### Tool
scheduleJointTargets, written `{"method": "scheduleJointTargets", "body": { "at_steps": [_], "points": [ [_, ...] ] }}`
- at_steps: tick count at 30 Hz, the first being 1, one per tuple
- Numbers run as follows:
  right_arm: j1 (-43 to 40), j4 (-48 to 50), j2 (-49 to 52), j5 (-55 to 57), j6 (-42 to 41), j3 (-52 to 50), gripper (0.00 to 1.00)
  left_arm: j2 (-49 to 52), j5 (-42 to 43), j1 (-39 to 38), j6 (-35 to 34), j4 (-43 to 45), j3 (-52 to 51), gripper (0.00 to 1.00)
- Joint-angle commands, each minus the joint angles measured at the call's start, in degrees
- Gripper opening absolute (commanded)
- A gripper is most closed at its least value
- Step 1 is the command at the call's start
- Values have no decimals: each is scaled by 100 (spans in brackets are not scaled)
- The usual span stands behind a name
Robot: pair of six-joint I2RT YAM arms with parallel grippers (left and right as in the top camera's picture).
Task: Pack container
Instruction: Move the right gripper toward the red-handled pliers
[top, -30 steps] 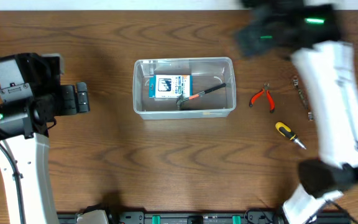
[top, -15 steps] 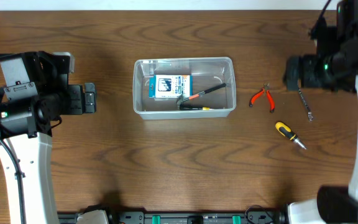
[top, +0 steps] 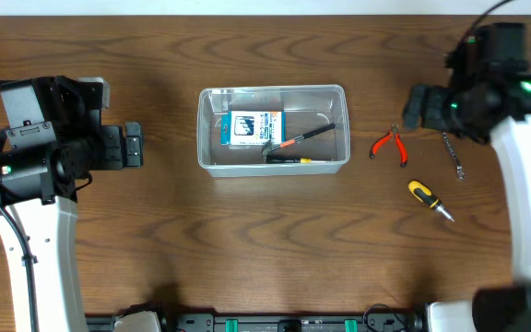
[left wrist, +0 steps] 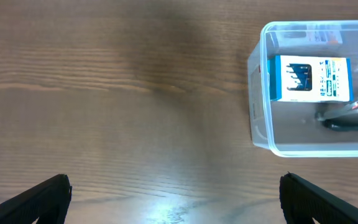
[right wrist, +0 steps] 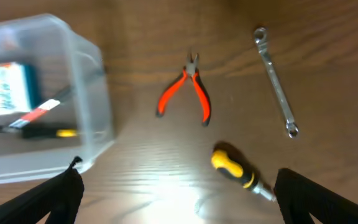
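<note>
Clear rectangular plastic tub point(top: 272, 89) w/ rounded corners sat on wood-grain table point(top: 265, 249), blue-white box point(top: 253, 128) inside, left gripper point(top: 135, 146) spread wide, empty, left of tub, right gripper point(top: 411, 106) likewise agape, right of tub by red-handled pliers point(top: 390, 145).

Left arm point(top: 40, 240) reaches up its side, left gripper point(top: 133, 146) pointing inward, fingers point(left wrist: 45, 198) spread wide, holding nothing. Right arm point(top: 528, 184) mirrors it, right gripper point(top: 413, 104) aimed inward, also wide and empty.

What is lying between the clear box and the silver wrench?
The red-handled pliers lie between the container and the wrench, touching neither. The overhead view shows it plainly.
</note>
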State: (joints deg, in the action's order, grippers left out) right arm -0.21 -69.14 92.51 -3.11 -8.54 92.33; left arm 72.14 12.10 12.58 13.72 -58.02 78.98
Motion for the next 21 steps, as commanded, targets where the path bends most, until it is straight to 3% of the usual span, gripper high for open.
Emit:
{"method": "scheduleJointTargets", "body": {
  "at_steps": [1,12,21],
  "points": [
    [-15,90,562,74,970,-144,99,48,76,-13,-247,-11,0,98],
    [-15,304,1808,74,2697,-142,99,129,76,-13,-334,-15,-2,98],
    [-107,577,2118,39,3027,-195,99,129,76,-13,-332,-20,-2,98]
  ]
}}
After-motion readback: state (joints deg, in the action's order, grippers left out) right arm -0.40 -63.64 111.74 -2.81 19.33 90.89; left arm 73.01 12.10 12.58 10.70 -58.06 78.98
